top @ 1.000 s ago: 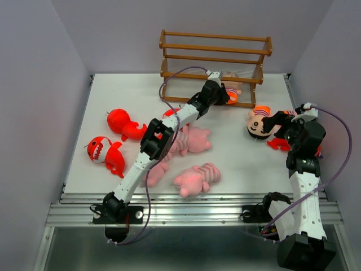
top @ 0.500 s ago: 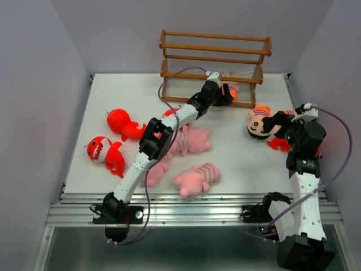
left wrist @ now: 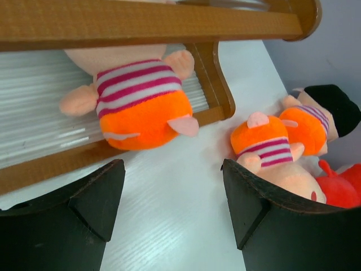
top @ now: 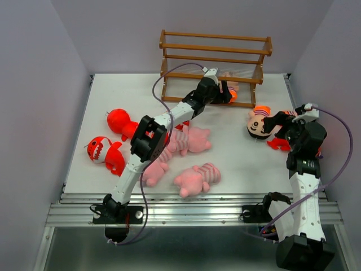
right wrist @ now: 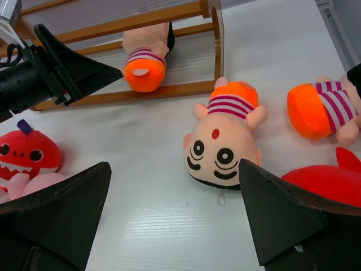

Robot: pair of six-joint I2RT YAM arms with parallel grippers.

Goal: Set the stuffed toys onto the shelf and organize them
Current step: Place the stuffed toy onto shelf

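A: Top view, poses?
B: Left arm (top: 148,141) at long stretch toward 12 o'clock; left gripper (top: 224,94) at lowest tier of shelf (top: 214,49), released. Right gripper (top: 272,121) at 3 o'clock, spread above face-up doll (top: 258,126).
A: Left wrist?
B: Parted jaws just short of shelved doll (left wrist: 138,101) on lowest tier.
A: Right wrist?
B: Wide fingers flanking face-up doll; nothing grasped.

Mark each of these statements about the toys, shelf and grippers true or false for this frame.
1. A doll lies on the bottom level of the shelf. True.
2. The left gripper is shut on that doll. False: the left gripper is open and apart from the doll.
3. The right gripper is open. True.
4. All pink toys are on the shelf. False: pink toys lie on the table.
5. A shark sits on the top level. False: the sharks in view lie on the table.
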